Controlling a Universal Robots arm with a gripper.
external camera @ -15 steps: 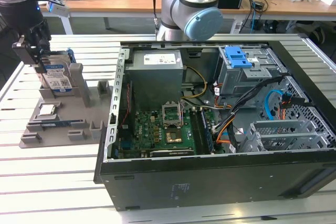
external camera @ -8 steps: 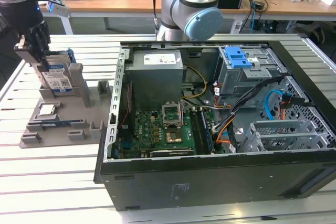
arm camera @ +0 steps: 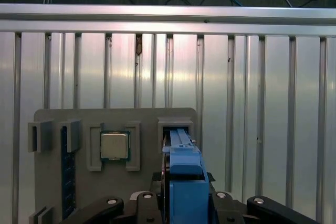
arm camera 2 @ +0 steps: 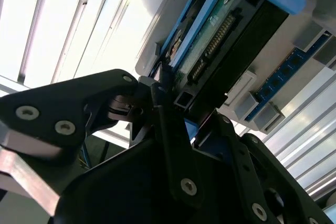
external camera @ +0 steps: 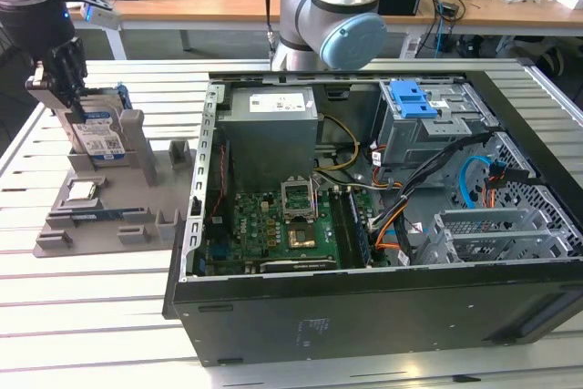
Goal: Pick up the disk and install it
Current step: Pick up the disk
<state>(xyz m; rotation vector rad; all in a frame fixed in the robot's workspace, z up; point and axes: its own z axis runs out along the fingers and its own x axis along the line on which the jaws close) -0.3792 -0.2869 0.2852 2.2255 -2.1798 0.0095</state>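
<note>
Where the slatted table [external camera: 91,316] runs to the exterior view's left edge, a gray holder [external camera: 146,193] lies flat. The disk [external camera: 98,138] stands upright on edge in a slot along the holder's far edge. Gripper [external camera: 73,102] is down on the disk's top edge and closed on it. In the first wrist view, the disk's blue frame sits tight between the black gripper parts, its lower end seated in the slot. In the second wrist view, the fingers [arm camera 2: 170,124] are against the connector end. Chip [external camera: 82,191] lies in a square pocket just beside the disk's slot, with a memory stick [external camera: 91,216] in a groove nearer the holder's near edge. Toward the exterior view's right, an open computer case [external camera: 364,307] lies on its side on the table, just beside the holder. Its motherboard [external camera: 264,225] is exposed, and a blue bracket [external camera: 410,97] sits on the drive cage near the case's far edge.
</note>
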